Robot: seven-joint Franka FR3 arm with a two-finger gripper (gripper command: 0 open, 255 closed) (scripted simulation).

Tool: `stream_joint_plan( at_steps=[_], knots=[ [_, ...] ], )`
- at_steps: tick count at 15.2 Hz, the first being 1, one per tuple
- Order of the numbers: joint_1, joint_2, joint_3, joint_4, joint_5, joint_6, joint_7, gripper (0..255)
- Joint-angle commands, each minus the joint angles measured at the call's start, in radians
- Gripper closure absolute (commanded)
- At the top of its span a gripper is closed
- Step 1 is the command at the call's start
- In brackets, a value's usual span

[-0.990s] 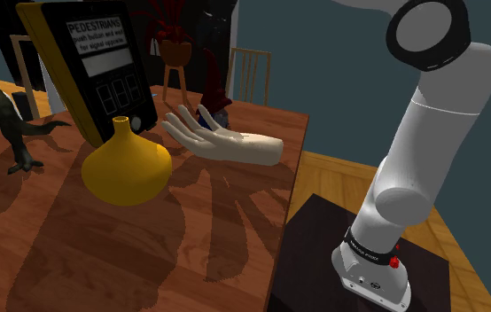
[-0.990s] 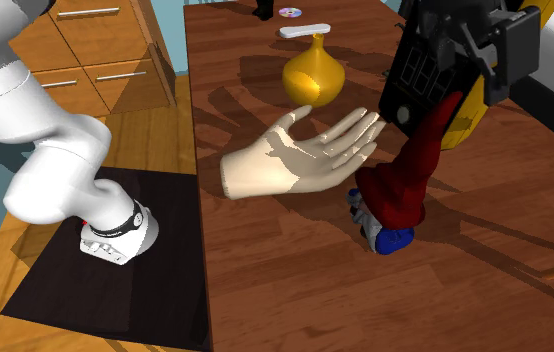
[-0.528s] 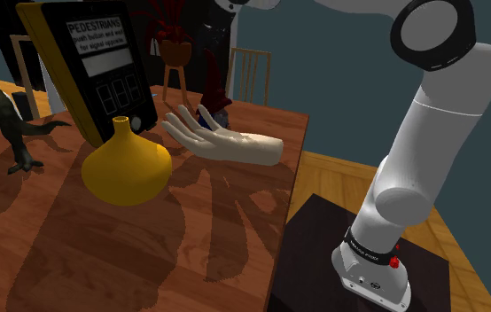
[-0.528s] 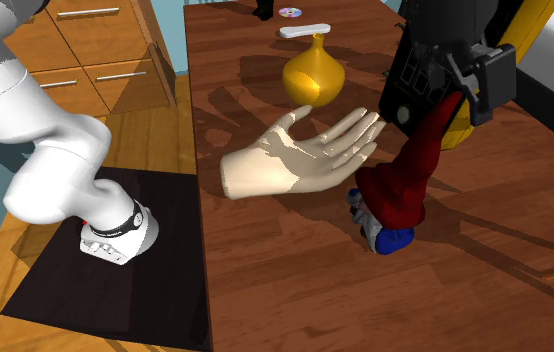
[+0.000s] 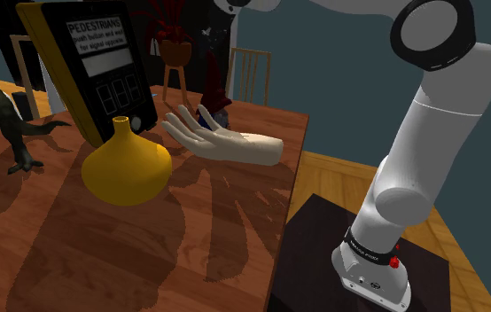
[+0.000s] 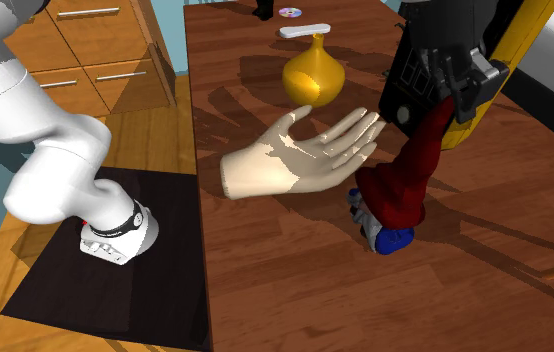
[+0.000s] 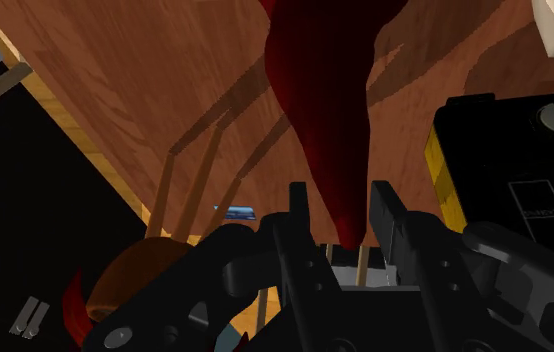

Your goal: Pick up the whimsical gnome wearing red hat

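Gnome (image 6: 397, 195) stands on the bench (image 6: 275, 290), at four o'clock from the model hand (image 6: 295, 160) in the second exterior view. Gripper (image 7: 340, 215) fingers are apart, straddling the tip of the red hat (image 7: 320, 100), apparently without contact. Approach complete; closing and lifting not yet done.

I work in a home: beside the brown wooden desk (image 6: 265, 260) stand light wooden drawer cabinets (image 6: 95, 50), behind it a slatted wooden chair (image 5: 253, 54) and a potted red-leaved plant (image 5: 175, 51).
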Motion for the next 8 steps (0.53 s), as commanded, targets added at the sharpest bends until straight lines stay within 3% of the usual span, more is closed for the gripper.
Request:
stream_joint_plan(
  at_steps=[1, 8],
  knots=[
    [0.000, 0.001, 0.000, 0.000, 0.000, 0.000, 0.000, 255],
    [0.000, 0.016, 0.000, 0.090, 0.001, -0.075, 0.000, 255]
  ],
)
